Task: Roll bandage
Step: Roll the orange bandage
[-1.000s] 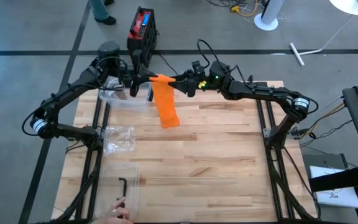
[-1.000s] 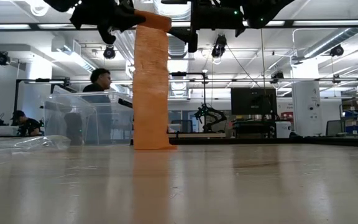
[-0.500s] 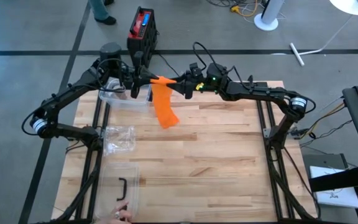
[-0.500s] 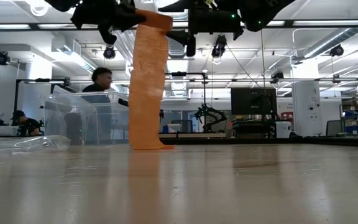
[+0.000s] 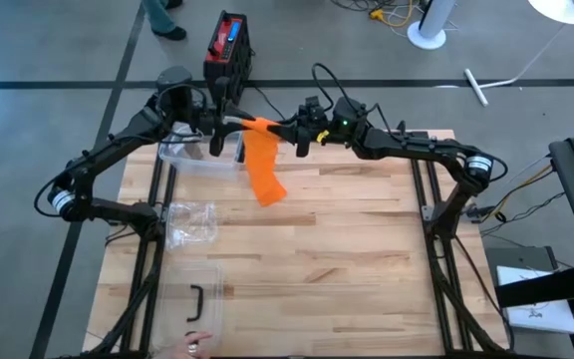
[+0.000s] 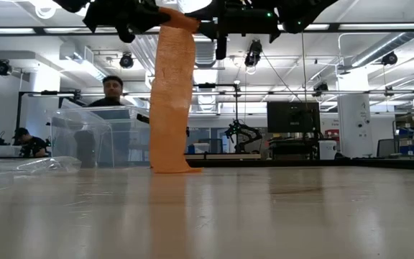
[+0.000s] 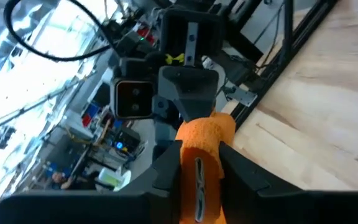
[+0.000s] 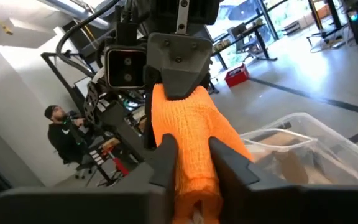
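- Orange knitted bandage strip (image 5: pixel 263 165) hangs from its top end high over the far side of my wooden bench (image 5: pixel 347 259), its bottom edge resting on the boards.
- My left pincer (image 5: pixel 229 124) is clamped on that top end.
- My right pincer (image 5: pixel 289 130) pinches it from the opposite side.
- A clear plastic bin (image 5: pixel 199 158) sits just beside the strip.

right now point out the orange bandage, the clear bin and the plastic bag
orange bandage (image 5: pixel 264 172), high view, middle of the hanging strip
clear bin (image 5: pixel 199 161), high view, its near wall by the table's far edge
plastic bag (image 5: pixel 191 223), high view, middle of the crumpled film
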`<action>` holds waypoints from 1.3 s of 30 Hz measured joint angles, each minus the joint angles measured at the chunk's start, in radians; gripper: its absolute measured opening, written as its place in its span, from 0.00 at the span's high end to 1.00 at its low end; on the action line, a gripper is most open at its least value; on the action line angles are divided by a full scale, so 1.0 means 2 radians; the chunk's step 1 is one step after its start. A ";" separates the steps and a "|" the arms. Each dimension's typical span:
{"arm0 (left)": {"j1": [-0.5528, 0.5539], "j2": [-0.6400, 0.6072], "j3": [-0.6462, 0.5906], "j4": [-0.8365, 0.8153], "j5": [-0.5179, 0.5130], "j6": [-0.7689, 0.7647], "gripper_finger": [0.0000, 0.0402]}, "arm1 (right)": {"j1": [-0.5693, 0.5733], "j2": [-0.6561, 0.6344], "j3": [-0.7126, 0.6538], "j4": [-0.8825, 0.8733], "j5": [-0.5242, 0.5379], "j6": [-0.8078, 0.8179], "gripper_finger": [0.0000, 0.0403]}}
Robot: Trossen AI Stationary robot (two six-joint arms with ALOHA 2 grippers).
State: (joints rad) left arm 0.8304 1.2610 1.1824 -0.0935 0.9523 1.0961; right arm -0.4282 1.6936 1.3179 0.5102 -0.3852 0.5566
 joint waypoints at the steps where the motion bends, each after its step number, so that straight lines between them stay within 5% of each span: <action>1: 0.000 0.000 0.000 0.002 -0.006 -0.005 0.81 | 0.000 0.000 0.000 0.000 0.001 -0.001 0.87; 6: 0.000 0.000 -0.002 0.004 -0.022 0.008 0.80 | -0.001 0.000 0.000 -0.002 0.002 0.015 0.90; 15: 0.000 0.000 -0.003 0.007 -0.026 0.014 0.92 | 0.000 0.000 0.000 -0.005 -0.022 0.029 0.40; 19: 0.000 0.000 -0.003 0.008 -0.030 0.014 0.90 | 0.001 0.000 0.000 -0.005 -0.015 0.023 0.33; 23: -0.001 0.000 -0.003 0.008 -0.030 0.014 0.88 | 0.002 0.000 -0.001 -0.005 -0.001 0.013 0.43; 32: -0.001 -0.002 -0.003 0.013 -0.010 -0.091 0.81 | 0.002 -0.001 -0.001 -0.006 0.013 -0.036 0.91; 39: 0.003 -0.022 -0.003 0.028 -0.083 -0.277 0.59 | 0.001 -0.022 -0.001 -0.032 0.046 -0.088 0.90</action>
State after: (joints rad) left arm 0.8360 1.2179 1.1755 -0.0380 0.7860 0.5423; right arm -0.4257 1.6503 1.3163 0.4464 -0.2941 0.3800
